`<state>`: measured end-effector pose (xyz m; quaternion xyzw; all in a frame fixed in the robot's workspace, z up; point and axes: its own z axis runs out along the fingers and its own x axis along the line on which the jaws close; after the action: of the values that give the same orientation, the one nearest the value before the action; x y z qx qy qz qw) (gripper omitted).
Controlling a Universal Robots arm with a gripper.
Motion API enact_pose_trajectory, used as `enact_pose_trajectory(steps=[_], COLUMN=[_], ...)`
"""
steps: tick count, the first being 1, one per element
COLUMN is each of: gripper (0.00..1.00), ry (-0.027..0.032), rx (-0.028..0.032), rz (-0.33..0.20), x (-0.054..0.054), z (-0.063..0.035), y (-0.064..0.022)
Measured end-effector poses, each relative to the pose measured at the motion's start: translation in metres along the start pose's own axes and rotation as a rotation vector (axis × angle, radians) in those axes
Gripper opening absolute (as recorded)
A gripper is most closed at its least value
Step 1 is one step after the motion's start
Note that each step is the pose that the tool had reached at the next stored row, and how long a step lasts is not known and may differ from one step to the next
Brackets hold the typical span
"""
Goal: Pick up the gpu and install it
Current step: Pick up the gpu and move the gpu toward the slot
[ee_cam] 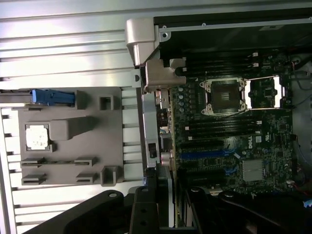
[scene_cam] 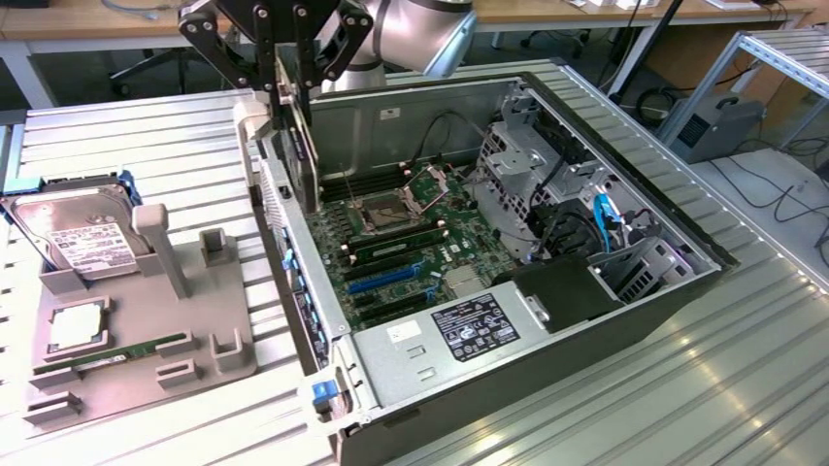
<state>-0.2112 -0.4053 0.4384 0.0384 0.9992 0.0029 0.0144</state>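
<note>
Gripper [ee_cam: 165,200] is closest to the wrist cam, fingers pinching the gpu [scene_cam: 299,146] by its top end. In the ext. view the card hangs upright and edge-on in the air, just over the rear wall of the open computer case [scene_cam: 674,291]. That puts it at the exterior view's left of the main board [scene_cam: 402,243], not touching it. Can't tell which way its bracket faces.

Step in hand, imo: pickup done, card brought to the case, not yet seated. A hard drive [scene_cam: 81,238] and a ram stick [scene_cam: 111,354] sit in the grey tray [scene_cam: 143,320] beside the case.

Next move prob calls for getting the card's contact edge down and lined up w/ a long slot [scene_cam: 388,282]. Then a straight, even push so nothing binds.
</note>
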Motion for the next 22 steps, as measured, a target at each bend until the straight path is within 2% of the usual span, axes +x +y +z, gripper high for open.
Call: enact_pose_trajectory(steps=[22], gripper=[0.27], ry=[-0.0002], rx=[0.0017], rz=[0.000], x=[-0.014], z=[0.0004], y=[0.0011])
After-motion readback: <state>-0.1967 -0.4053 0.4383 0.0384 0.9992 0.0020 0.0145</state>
